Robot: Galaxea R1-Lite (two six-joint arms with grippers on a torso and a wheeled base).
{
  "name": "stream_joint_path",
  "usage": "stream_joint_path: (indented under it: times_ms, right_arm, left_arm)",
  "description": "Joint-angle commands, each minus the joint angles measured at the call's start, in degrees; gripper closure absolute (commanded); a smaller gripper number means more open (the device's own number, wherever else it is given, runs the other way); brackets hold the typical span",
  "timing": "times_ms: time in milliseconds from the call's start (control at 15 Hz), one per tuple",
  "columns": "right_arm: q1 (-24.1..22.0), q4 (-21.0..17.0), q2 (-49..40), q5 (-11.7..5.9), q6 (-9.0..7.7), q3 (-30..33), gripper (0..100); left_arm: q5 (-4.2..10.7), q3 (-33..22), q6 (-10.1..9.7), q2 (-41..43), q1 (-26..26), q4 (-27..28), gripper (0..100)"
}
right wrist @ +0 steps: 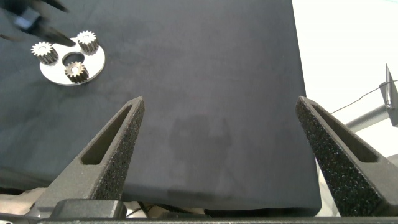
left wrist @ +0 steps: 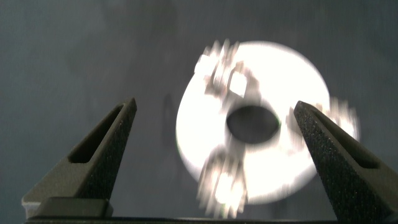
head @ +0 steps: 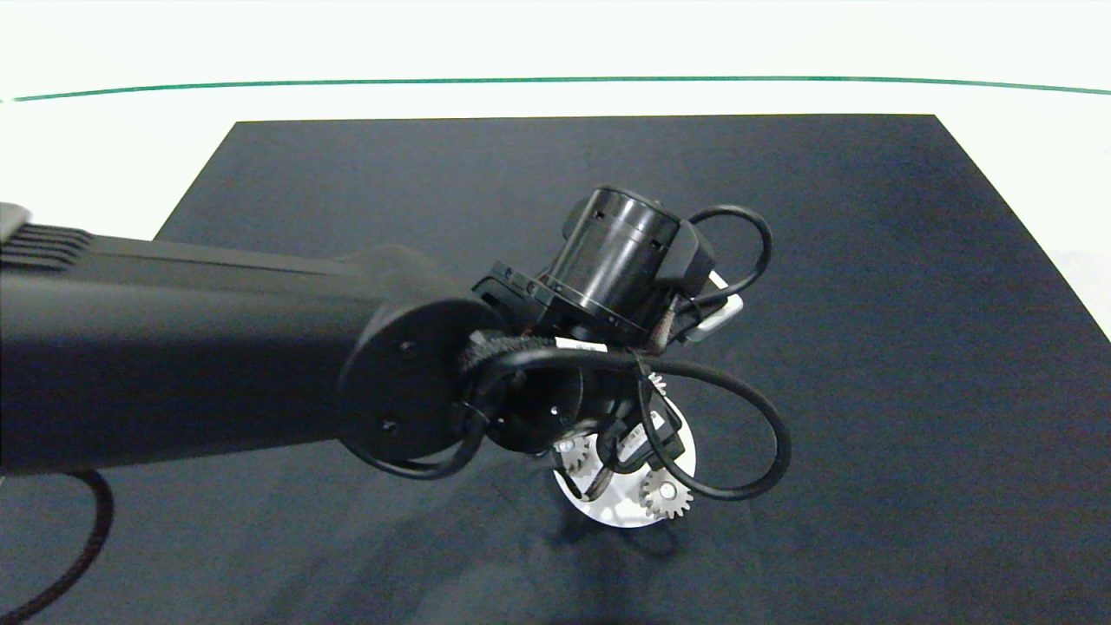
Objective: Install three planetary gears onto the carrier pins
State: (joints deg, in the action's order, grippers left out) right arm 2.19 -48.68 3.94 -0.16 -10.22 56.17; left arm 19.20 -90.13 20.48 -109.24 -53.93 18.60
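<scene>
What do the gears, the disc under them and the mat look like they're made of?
The planetary gears look like bare metal: grey-silver, with glinting teeth. The white disc is smooth and glossy, either plastic or painted metal; the look leaves it open. The dark mat seems to be matte fabric or felt, with a faintly mottled, non-reflective surface.

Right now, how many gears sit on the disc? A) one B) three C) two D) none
B: the right wrist view shows three gears seated on the white disc, spaced around its centre hole; the left gripper hovers over it, fingers open and empty.
</scene>
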Motion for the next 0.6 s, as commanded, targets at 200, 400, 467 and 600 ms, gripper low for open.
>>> stream_joint_path:
  times_ms: [200, 400, 467, 600]
  right_arm:
    - [-0.08, -0.28, 4.76, -0.19, -0.16, -0.19, 0]
    - [-1.14, 0.16, 12.15, -0.02, -0.42, 0.78, 0]
    - [-1.75, 0.16, 15.05, -0.02, -0.42, 2.1, 0]
    - [-3.42, -0.1, 19.44, -0.02, -0.33, 4.03, 0]
  left_arm:
    - [0.14, -5.41, -8.88, 21.17, 5.42, 28.15, 0]
    - [0.14, -2.86, -14.06, 38.14, 13.24, 46.08, 0]
    - [0.14, -2.34, -17.23, 43.94, 16.4, 46.61, 0]
    - [0.14, 0.13, -18.81, 53.17, 23.08, 49.69, 0]
